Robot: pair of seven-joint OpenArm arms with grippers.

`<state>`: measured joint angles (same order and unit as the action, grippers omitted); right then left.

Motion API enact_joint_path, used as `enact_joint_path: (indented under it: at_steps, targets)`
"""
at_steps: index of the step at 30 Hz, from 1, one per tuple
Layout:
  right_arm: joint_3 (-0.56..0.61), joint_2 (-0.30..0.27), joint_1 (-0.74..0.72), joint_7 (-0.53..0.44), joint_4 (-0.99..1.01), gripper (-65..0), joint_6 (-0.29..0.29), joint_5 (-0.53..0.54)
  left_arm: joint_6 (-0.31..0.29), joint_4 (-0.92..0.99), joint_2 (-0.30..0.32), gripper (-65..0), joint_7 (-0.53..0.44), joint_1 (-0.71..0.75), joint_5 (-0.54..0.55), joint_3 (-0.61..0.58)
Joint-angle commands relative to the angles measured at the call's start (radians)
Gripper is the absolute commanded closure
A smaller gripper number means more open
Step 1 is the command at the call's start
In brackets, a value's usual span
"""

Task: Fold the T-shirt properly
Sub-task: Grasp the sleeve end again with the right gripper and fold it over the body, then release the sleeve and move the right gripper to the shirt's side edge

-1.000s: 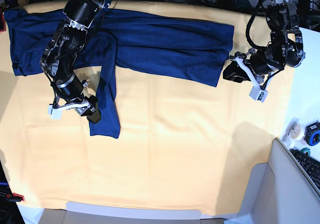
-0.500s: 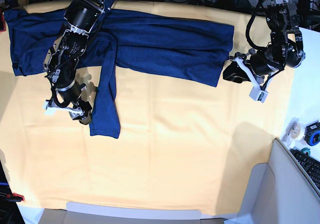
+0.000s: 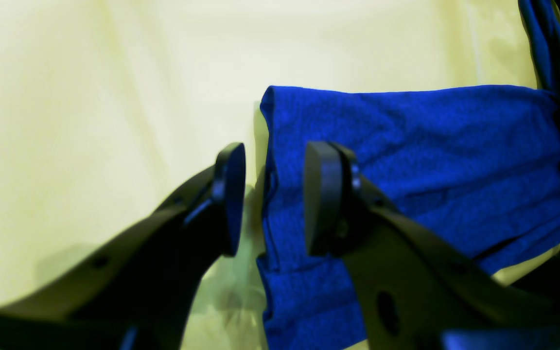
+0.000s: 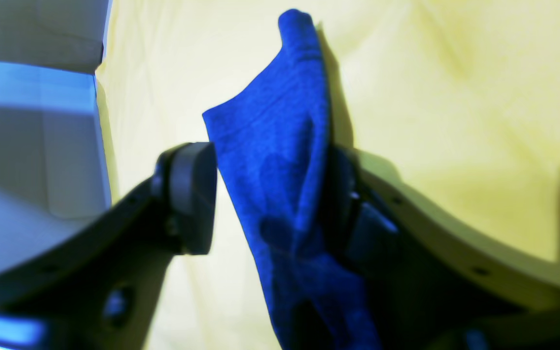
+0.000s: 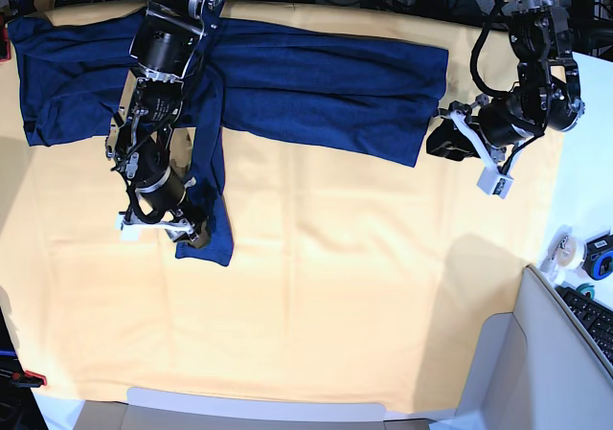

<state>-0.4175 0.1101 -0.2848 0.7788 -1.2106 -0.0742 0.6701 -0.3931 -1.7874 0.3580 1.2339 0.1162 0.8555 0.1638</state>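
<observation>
Right pincer (image 4: 270,214) straddles the T-shirt (image 5: 316,80) sleeve, jaws apart.

Yellow cloth (image 5: 326,296), keyboard (image 5: 592,317), tape rolls (image 5: 567,251).

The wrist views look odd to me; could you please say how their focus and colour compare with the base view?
Left wrist view: the left gripper is soft-edged, the T-shirt oversaturated bright blue on a greenish-yellow cloth. Right wrist view: everything is blurrier, the right gripper smeared. Base view: sharper, the shirt reads dark navy, with fisheye bending at the edges.
</observation>
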Motion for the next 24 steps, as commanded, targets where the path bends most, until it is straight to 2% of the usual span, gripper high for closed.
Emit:
enact_joint_path:
  at_steps: [1,3,4,10,15,20,24]
  targets:
    - [0.019,0.001,-0.017,0.014,-0.007,-17.0,-0.003,0.013,-0.004,-0.015,0.013,-20.4,-0.009,-0.013,0.014,0.006]
    - [0.050,0.001,-0.017,0.020,-0.015,-1.4,-0.003,0.013,-0.004,-0.015,0.013,-20.4,-0.009,-0.013,0.014,0.006]
    - [0.078,-0.003,-0.017,0.024,-0.016,0.0,-0.003,0.013,-0.004,-0.015,0.013,-20.4,-0.012,-0.013,0.014,0.006]
    - [0.335,-0.030,0.037,0.044,-0.183,0.0,-0.006,0.015,-0.004,-0.019,0.016,-20.2,-0.018,-0.017,0.014,0.027]
    - [0.619,-0.086,0.088,0.044,-0.371,0.0,-0.005,0.013,-0.010,-0.021,0.014,-20.2,-0.018,-0.034,0.018,0.130]
    - [0.869,-0.137,0.114,0.044,-0.440,0.0,-0.003,0.013,-0.011,-0.021,0.016,-20.2,-0.016,-0.037,0.018,0.221]
    - [1.017,-0.148,0.128,0.044,-0.456,0.0,-0.003,0.013,-0.011,-0.021,0.019,-20.2,-0.016,-0.037,0.017,0.256]
